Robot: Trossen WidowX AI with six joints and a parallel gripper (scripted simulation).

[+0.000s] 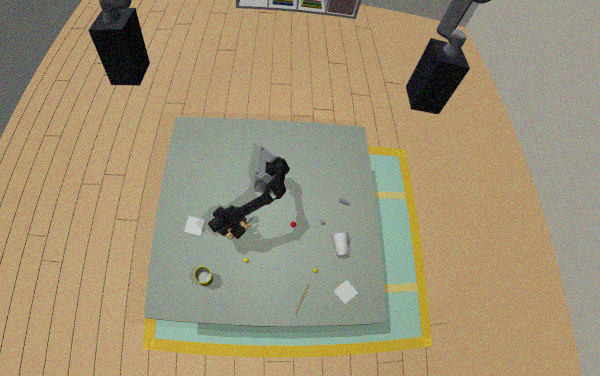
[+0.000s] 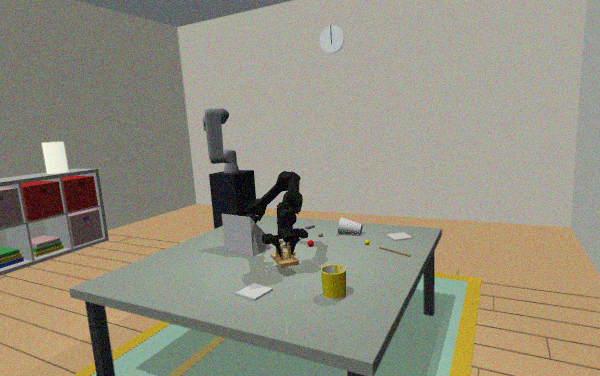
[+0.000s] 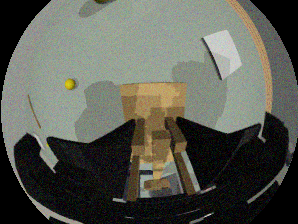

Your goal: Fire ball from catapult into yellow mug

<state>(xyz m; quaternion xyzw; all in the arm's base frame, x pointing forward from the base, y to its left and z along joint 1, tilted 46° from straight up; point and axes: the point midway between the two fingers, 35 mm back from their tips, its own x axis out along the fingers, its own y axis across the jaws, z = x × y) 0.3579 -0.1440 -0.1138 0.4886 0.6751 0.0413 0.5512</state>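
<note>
One stage, aiming, seems underway: the gripper (image 1: 238, 231) (image 2: 287, 254) (image 3: 156, 121), half open, clamps the catapult (image 1: 244, 226) (image 2: 285, 259) (image 3: 154, 100) near the yellow mug (image 1: 203, 276) (image 2: 333, 282) (image 3: 101, 1). Firing apparently remains; which ball is intended, and whether one is loaded beside that mug, I cannot tell.

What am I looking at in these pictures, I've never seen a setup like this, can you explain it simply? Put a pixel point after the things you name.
The black machine is a robot arm with a two-fingered gripper (image 1: 238, 231) (image 2: 286, 250) (image 3: 156, 121). One picture looks down from above, one across the room from beyond the table's corner, and one from the arm's own wrist.

The gripper is closed on a small wooden catapult (image 1: 245, 225) (image 2: 286, 261) (image 3: 154, 91).

On the table (image 1: 210, 150) (image 2: 165, 285) (image 3: 145, 50) are a yellow mug (image 1: 203, 276) (image 2: 334, 282), a red ball (image 1: 293, 224) (image 2: 310, 243), two small yellow balls, a white cup (image 1: 341, 243) (image 2: 349, 227) on its side, a thin stick (image 1: 302, 299) (image 2: 395, 251) (image 3: 34, 111) and two white squares.
</note>
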